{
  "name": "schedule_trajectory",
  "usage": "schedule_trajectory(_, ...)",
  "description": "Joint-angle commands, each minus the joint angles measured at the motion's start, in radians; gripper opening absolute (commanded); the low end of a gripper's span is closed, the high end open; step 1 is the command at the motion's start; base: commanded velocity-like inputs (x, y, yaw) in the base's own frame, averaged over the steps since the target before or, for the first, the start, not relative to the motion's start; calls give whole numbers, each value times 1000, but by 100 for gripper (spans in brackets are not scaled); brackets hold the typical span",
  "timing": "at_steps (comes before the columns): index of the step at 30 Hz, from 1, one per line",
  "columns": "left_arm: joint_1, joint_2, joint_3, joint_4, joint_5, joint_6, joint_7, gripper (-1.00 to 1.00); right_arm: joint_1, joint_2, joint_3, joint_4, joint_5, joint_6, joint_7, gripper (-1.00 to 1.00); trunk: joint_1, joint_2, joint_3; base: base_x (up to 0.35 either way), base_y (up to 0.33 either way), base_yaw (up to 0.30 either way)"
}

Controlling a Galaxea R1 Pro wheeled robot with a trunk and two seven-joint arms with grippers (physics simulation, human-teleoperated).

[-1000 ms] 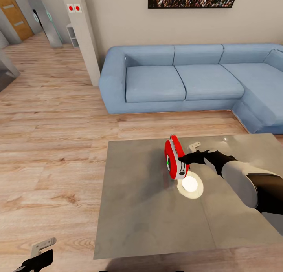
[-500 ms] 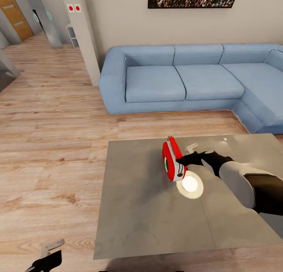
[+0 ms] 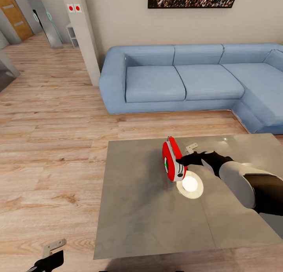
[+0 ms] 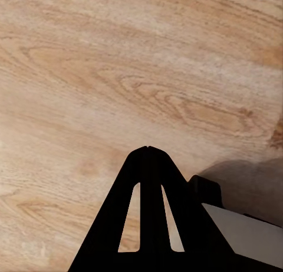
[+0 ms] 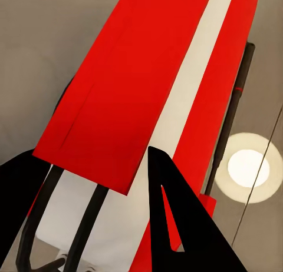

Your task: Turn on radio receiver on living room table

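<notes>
The red radio receiver (image 3: 173, 161) stands on edge, tilted, near the middle of the glossy grey table (image 3: 149, 221), its round dark dial with a green spot facing left. My right gripper (image 3: 181, 160) reaches in from the right and is shut on the radio's white-banded edge. In the right wrist view the radio (image 5: 153, 89) is very close, with a black finger (image 5: 183, 225) on either side of its band. Low at the left, over the wood floor, my left gripper (image 3: 50, 255) hangs shut with nothing in it; its fingertips (image 4: 146, 151) are together.
A bright lamp reflection (image 3: 190, 184) glows on the tabletop beside the radio. The blue sectional sofa (image 3: 188, 81) runs behind the table and comes forward at the right only to about its back edge. Wood floor (image 3: 51, 146) opens to the left toward a pillar (image 3: 84, 32) and hallway.
My right gripper and the radio have shifted slightly left and down together. My left gripper has drifted a little to the right at the bottom of the view.
</notes>
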Motion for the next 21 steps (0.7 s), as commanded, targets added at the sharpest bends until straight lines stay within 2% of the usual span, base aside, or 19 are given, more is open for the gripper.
schedule_trajectory(1,0,0,0,0,0,0,0,-100,0,0,-5,-1,-3,0,0,-100,0,0,0,0,0,0)
schedule_trajectory(12,0,-1,0,0,0,0,0,-100,0,0,4,-1,-3,0,-1,-100,0,0,0,0,0,0)
schedule_trajectory(13,0,-1,0,0,0,0,0,-100,0,0,-20,-1,-3,0,-1,-100,0,0,0,0,0,0)
schedule_trajectory(21,0,-1,0,0,0,0,0,-100,0,0,-20,-1,-3,1,7,-100,8,-14,-6,0,0,0)
